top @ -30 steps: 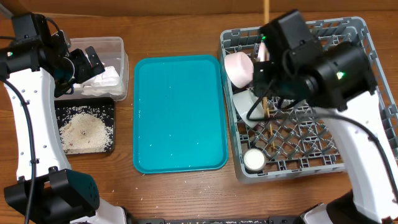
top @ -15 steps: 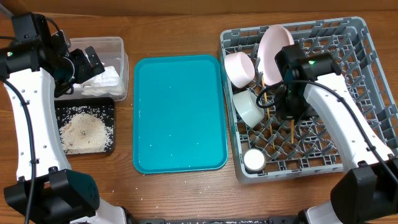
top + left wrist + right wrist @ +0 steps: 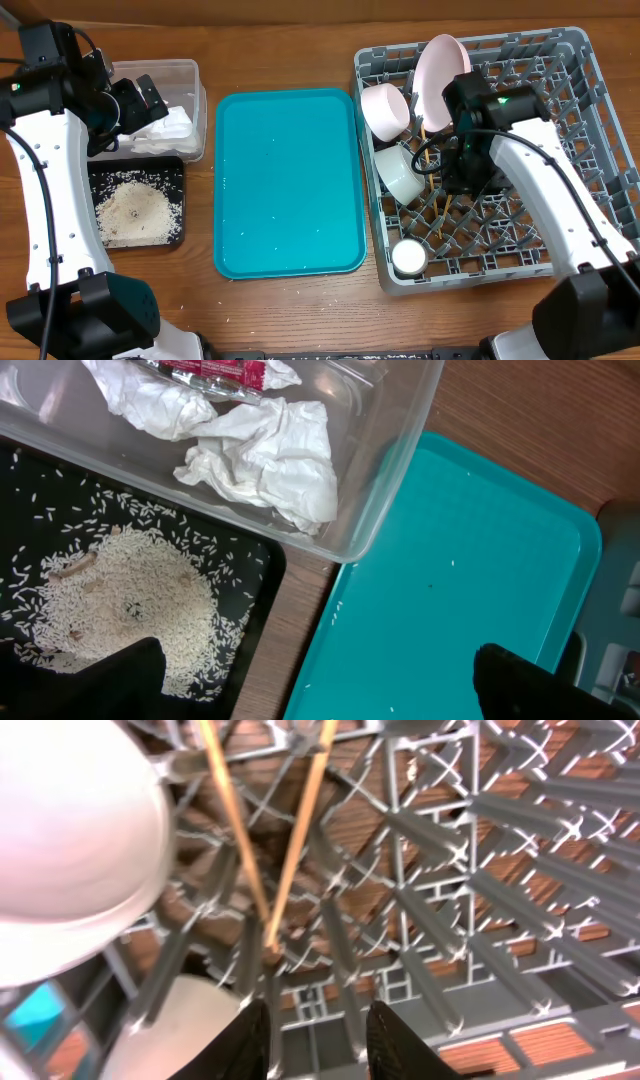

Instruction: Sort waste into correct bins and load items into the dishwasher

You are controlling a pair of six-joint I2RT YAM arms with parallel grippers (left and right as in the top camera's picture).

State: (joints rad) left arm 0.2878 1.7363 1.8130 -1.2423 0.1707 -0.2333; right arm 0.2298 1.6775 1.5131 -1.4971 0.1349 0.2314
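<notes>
- Only your right wrist view shows the right claw [image 3: 320,1035] part-open and empty, with the chopsticks [image 3: 301,820] at its 12 o'clock in the rack [image 3: 470,276].
- Left wrist view: your left claw [image 3: 320,680] gapes wide, empty, with the wrappers [image 3: 265,460] at 11 o'clock.

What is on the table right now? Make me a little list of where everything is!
rack: right side, biggest thing
plate: on edge in the rack
pink bowl: in the rack, beside the plate
pale bowl: in the rack too
cup: rack's near left corner
chopsticks: leaning in the rack, not between the jaws
paper wrappers: in the clear tub
rice: in the black tray
teal tray: in the middle
right arm: jaws open, empty, over the rack
left arm: jaws open, empty
</notes>
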